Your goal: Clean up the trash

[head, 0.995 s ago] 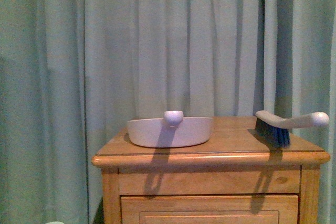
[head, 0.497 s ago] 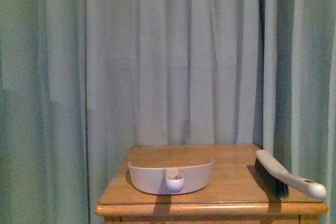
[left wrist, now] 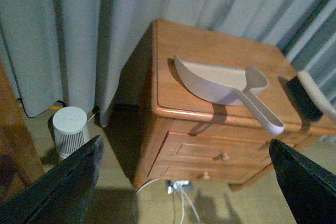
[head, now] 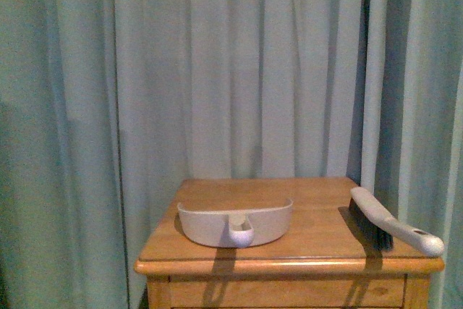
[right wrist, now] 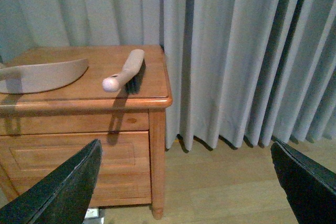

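The crumpled white tissue wad is not in any view. A beige dustpan (head: 235,223) sits on a wooden nightstand (head: 311,251), handle toward me; it also shows in the left wrist view (left wrist: 220,81) and partly in the right wrist view (right wrist: 44,75). A hand brush (head: 391,223) with dark bristles lies at the nightstand's right edge and shows in the right wrist view (right wrist: 126,71) too. My left gripper (left wrist: 186,184) is open and empty, off the nightstand's front left. My right gripper (right wrist: 186,184) is open and empty over the wooden floor to the nightstand's right.
Pale blue-grey curtains (head: 231,70) hang behind the nightstand. A small white cylindrical appliance (left wrist: 70,129) stands on the floor left of it. Cables (left wrist: 178,203) lie under the nightstand. Wooden furniture (left wrist: 13,145) is at my left. Bare wooden floor (right wrist: 226,182) lies to the right.
The front view's framing has shifted: the nightstand first dropped low in the frame so its top shows from above, then came back up a little. Dustpan and brush stay in place on it.
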